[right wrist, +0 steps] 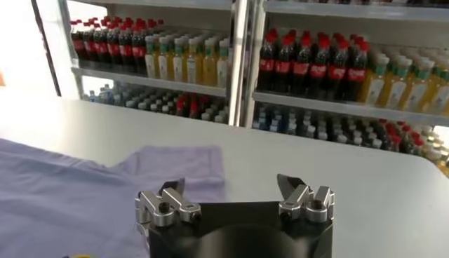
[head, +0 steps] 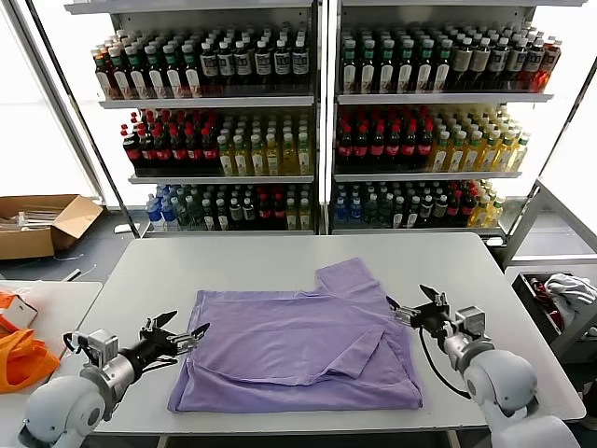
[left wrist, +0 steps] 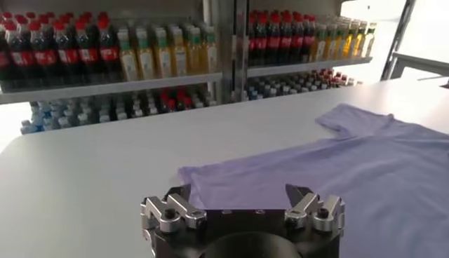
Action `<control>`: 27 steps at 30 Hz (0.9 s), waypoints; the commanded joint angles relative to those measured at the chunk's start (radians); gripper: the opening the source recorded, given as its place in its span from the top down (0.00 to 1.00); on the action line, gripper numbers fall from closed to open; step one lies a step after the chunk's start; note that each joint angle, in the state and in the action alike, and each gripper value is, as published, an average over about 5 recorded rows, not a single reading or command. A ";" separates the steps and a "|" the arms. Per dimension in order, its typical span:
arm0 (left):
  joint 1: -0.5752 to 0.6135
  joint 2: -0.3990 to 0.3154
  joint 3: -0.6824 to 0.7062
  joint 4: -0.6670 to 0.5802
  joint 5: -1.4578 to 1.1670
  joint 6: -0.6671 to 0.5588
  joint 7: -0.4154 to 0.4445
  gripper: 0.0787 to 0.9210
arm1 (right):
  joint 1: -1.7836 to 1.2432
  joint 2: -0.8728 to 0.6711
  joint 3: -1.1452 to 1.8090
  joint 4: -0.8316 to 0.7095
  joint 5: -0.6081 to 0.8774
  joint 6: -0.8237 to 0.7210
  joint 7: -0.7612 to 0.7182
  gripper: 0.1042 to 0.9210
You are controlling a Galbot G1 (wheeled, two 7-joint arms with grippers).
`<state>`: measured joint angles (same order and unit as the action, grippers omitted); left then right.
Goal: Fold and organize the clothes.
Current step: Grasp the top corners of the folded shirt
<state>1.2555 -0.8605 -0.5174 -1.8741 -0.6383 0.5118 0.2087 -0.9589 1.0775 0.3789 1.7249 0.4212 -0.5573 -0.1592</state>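
The left arm reaches in low from the near left side of the table (head: 280,252). Its left pincer (head: 183,336) sits just beside the left edge of the T-shirt (head: 298,350), close to the corner there. The two fingers (left wrist: 175,203) are spread apart with nothing between them. In the left wrist view the tips hang right over the shirt's near corner, but they do not touch the cloth.

The right arm comes in low from the near right side. Its right pincer (head: 414,306) is just beside the right edge of the shirt, near the spot where the sleeve meets the body. Its fingers (right wrist: 172,193) are spread apart too, and they hold nothing.

The light purple T-shirt lies flat in the middle of the table, between the two pincers. Its long side runs from left to right. One short sleeve (head: 347,278) sticks out toward the far side of the table, pointing at the drink shelves (head: 317,121). The cloth has a few soft folds, and part of it is folded over along the near right side. The side facing up looks plain.

An orange bag (head: 23,359) sits on another table off to the left. A cardboard box (head: 42,224) lies on the floor behind it.
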 commanded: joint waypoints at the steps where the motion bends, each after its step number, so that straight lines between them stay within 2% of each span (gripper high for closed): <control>1: -0.372 -0.003 0.234 0.290 -0.014 0.011 0.026 0.12 | 0.372 0.043 -0.183 -0.361 0.042 -0.021 -0.042 0.12; 6: -0.479 -0.034 0.293 0.409 -0.006 0.006 0.027 0.12 | 0.483 0.102 -0.236 -0.529 -0.002 -0.008 -0.052 0.12; 9: -0.504 -0.040 0.313 0.459 0.007 -0.003 0.034 0.12 | 0.522 0.141 -0.250 -0.615 -0.031 0.007 -0.059 0.12; 19: -0.480 -0.058 0.308 0.525 0.039 -0.015 0.053 0.12 | 0.571 0.221 -0.273 -0.777 -0.081 0.040 -0.077 0.13; 22: -0.463 -0.060 0.298 0.523 0.047 -0.018 0.060 0.12 | 0.566 0.227 -0.288 -0.779 -0.091 0.041 -0.078 0.20; 27: -0.448 -0.068 0.283 0.522 0.053 -0.016 0.062 0.12 | 0.558 0.247 -0.285 -0.787 -0.097 0.043 -0.060 0.37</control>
<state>0.8320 -0.9237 -0.2540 -1.4058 -0.5923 0.4958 0.2635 -0.4564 1.2834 0.1204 1.0358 0.3439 -0.5180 -0.2233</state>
